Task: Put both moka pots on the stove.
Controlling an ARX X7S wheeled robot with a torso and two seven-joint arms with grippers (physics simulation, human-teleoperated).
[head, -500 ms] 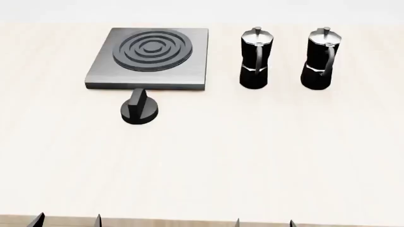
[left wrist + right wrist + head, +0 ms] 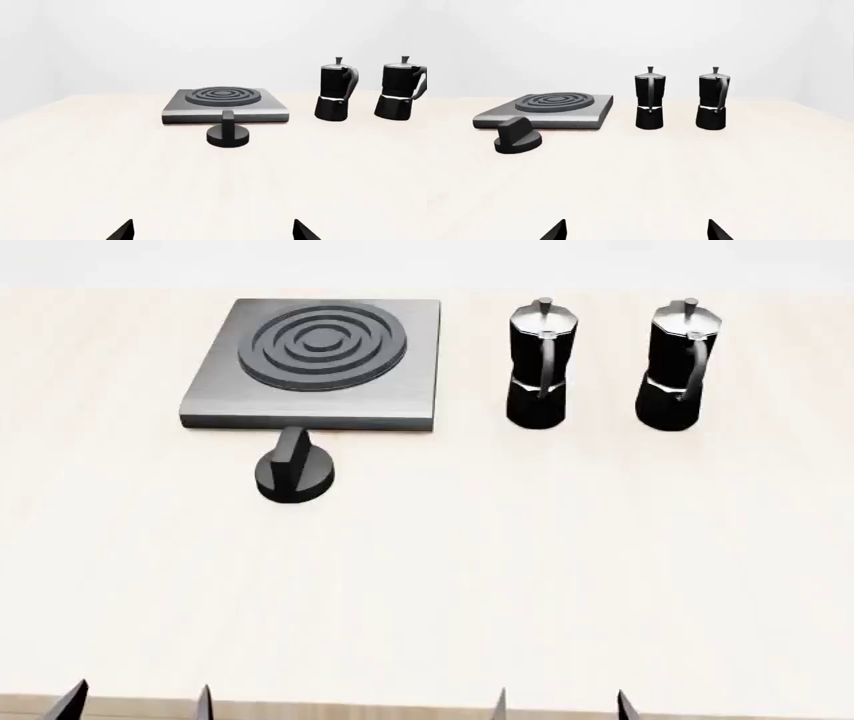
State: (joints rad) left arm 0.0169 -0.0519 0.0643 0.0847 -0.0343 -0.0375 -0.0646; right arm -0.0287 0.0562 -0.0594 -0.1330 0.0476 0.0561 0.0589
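1. The stove (image 2: 315, 365) lies flat on the pale worktop (image 2: 534, 560), toward the far left in the head view, its ring burner bare.
2. A round black knob (image 2: 294, 472) sits on the worktop just in front of the stove's near edge, close to it; whether the two touch cannot be told.
3. Two moka pots stand upright on the worktop to the right of the stove, side by side and apart from each other.
4. The inner pot (image 2: 539, 365) is nearer the stove, with a clear gap between them.
5. The outer pot (image 2: 682, 367) stands further right, its handle facing the camera.
6. Neither pot is on the stove.
7. The left gripper (image 2: 134, 705) shows only as two dark fingertips at the near edge of the worktop, spread apart with nothing between them.
8. The right gripper (image 2: 561, 705) likewise shows two fingertips spread wide, holding nothing.
9. Both grippers are well apart from the pots, the stove and the knob.
10. In the right wrist view the pots stand ahead of the spread fingers (image 2: 554, 231).
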